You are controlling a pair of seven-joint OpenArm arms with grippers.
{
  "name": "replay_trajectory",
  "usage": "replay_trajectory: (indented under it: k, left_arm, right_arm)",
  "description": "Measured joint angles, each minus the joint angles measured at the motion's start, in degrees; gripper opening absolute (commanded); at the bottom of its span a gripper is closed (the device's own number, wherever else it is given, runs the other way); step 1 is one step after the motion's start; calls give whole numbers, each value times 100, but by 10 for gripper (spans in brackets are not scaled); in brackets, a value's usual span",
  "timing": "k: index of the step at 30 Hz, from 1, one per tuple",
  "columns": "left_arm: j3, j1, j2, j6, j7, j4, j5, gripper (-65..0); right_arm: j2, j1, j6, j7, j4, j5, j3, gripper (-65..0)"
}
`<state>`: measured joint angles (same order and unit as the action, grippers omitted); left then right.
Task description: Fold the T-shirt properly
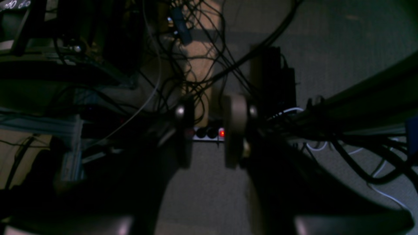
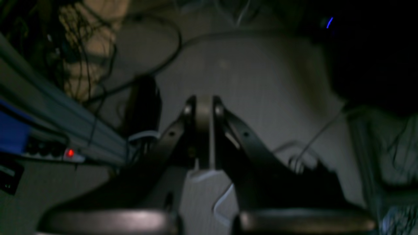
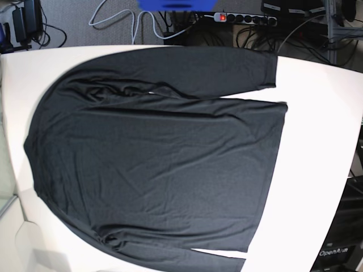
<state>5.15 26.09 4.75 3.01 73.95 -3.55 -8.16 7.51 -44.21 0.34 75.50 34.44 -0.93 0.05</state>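
Looking down, we see the shirt [image 3: 153, 158] spread flat on the table [image 3: 317, 141], long axis left-right, neither arm over it, left gripper [image 1: 209, 135] slightly apart, right gripper [image 2: 204, 130] pressed together, both empty

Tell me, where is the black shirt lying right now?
In the base view the T-shirt lies spread flat across the white table, filling its left and middle, with a power strip on the floor beyond the far edge.
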Motion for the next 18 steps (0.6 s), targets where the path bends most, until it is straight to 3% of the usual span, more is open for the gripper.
replay_trajectory:
  k: [4, 11, 16, 18]
  left_arm:
    - [0, 310, 15, 0, 7, -684, 2, -496]
    - [0, 1663, 46, -31, -46, -3340, -7, -492]
    - [0, 2321, 238, -28, -1003, -5073, -24, -492]
    - [-22, 2450, 310, -42, -1447, -5576, -361, -492]
  right_arm:
    - [-7, -271, -2, 9, 686, 20, 7, -589]
    - [2, -474, -2, -2, 890, 7, 7, -583]
    - [57, -892, -2, -11, 1777, 15, 15, -583]
    - [59, -1032, -2, -46, 2151, 22, 15, -582]
